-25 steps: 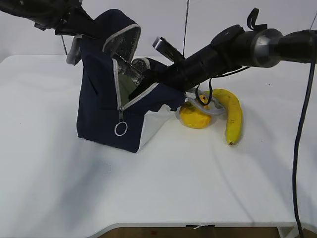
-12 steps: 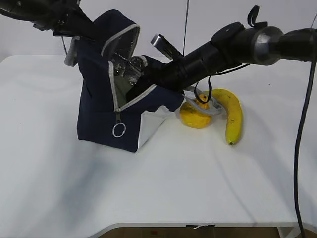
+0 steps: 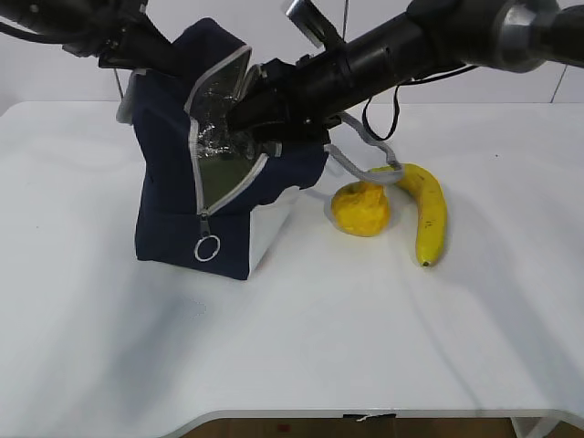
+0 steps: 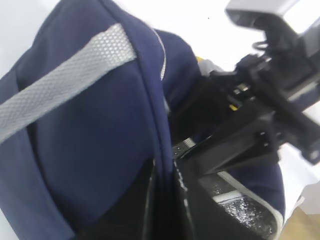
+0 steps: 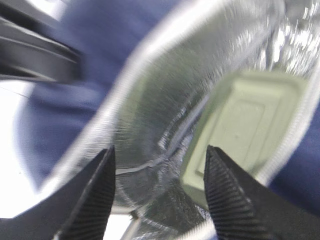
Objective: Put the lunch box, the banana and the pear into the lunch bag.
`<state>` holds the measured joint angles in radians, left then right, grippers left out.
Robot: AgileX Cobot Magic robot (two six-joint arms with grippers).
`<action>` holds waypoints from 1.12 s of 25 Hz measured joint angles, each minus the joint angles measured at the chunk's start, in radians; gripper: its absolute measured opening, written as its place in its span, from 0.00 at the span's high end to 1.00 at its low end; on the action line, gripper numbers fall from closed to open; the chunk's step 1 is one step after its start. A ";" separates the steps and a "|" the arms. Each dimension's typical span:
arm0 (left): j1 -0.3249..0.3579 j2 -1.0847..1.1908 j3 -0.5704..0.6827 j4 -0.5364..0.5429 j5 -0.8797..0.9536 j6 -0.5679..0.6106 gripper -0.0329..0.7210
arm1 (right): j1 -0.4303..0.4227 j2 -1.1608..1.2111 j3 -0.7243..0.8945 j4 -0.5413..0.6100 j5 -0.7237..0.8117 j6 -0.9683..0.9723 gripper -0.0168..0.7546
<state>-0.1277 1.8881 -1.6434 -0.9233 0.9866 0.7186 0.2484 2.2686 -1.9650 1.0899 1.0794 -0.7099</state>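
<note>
white desk (image 3: 301, 347) carries the lunch bag (image 3: 173, 219), lunch box (image 5: 240, 127) inside it. left gripper (image 4: 162, 195) is clamped on the bag's rim; right gripper (image 5: 157, 165) hangs spread over the opening. pear (image 3: 360, 209) and banana (image 3: 427, 208) lie just beside the bag.

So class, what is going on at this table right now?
A two-armed robot is packing a lunch bag. The left gripper pinches the bag's rim, holding it open. The right gripper, jaws open, is at the bag's mouth above the lunch box lying inside. The pear and the banana wait on the table.
</note>
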 joint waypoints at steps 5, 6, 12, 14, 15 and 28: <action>0.000 0.000 0.000 0.000 0.002 0.010 0.89 | -0.021 -0.052 -0.001 0.000 0.041 0.000 0.39; 0.000 0.000 0.000 0.000 0.002 0.011 0.89 | -0.026 -0.063 -0.001 0.000 0.046 0.000 0.39; 0.000 0.000 0.000 0.004 0.002 0.013 0.89 | -0.069 -0.130 -0.001 0.004 0.074 0.009 0.40; 0.000 0.000 0.000 0.004 0.002 0.015 0.89 | -0.093 -0.155 -0.001 -0.017 0.090 0.029 0.40; 0.000 0.000 0.000 0.004 0.002 0.015 0.89 | -0.106 -0.170 -0.001 -0.042 0.097 0.046 0.40; 0.000 0.000 0.000 0.006 0.004 0.015 0.91 | -0.204 -0.230 0.018 -0.490 0.147 0.341 0.45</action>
<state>-0.1277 1.8881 -1.6434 -0.9174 0.9904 0.7336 0.0444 2.0386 -1.9471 0.5997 1.2262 -0.3690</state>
